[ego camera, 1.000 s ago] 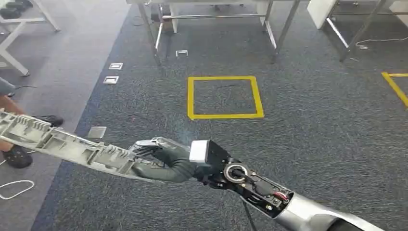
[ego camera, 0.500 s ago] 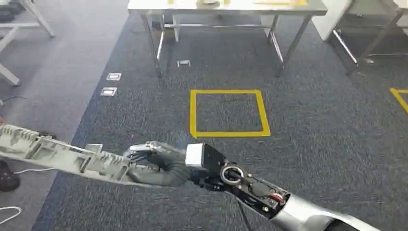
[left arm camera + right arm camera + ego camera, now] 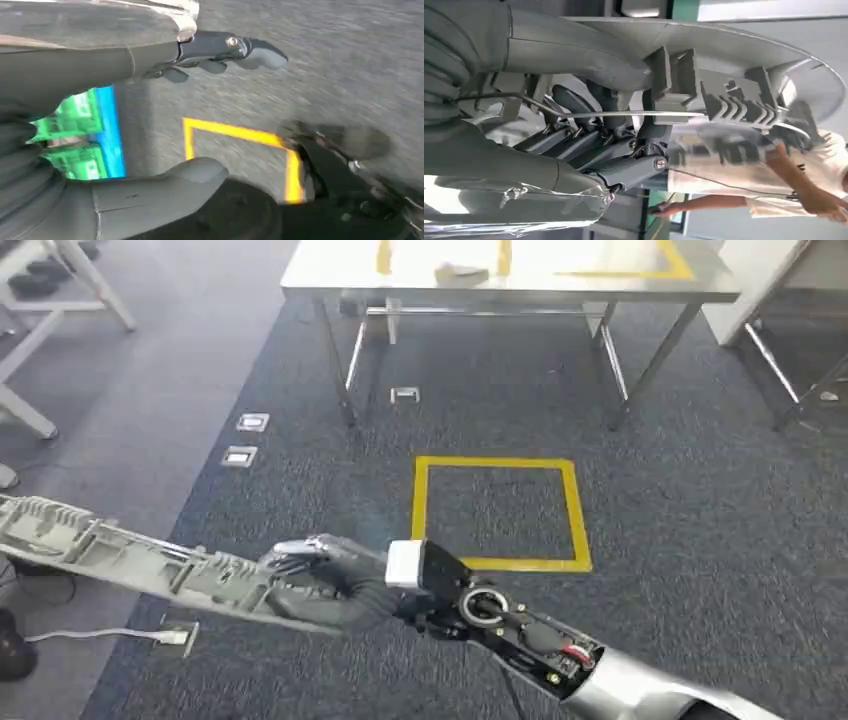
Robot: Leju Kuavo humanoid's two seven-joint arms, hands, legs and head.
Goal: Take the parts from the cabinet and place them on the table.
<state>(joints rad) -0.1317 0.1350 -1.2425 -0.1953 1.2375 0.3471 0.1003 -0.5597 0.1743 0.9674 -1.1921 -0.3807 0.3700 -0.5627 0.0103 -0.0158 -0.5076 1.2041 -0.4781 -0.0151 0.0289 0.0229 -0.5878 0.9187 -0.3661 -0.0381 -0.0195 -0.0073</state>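
The right hand (image 3: 335,585) grips one end of a long grey ribbed part (image 3: 130,558), which extends leftward above the carpet (image 3: 680,520). The left hand (image 3: 150,125) holds nothing, fingers apart. Beyond a yellow floor square (image 3: 497,512) stands the steel bench (image 3: 520,280).

The right hand (image 3: 335,583) has its fingers (image 3: 589,145) clasped on a load; the left hand (image 3: 125,100) hangs spread.

Bright daylight glares off the table (image 3: 520,280); both wrist views are motion-blurred.
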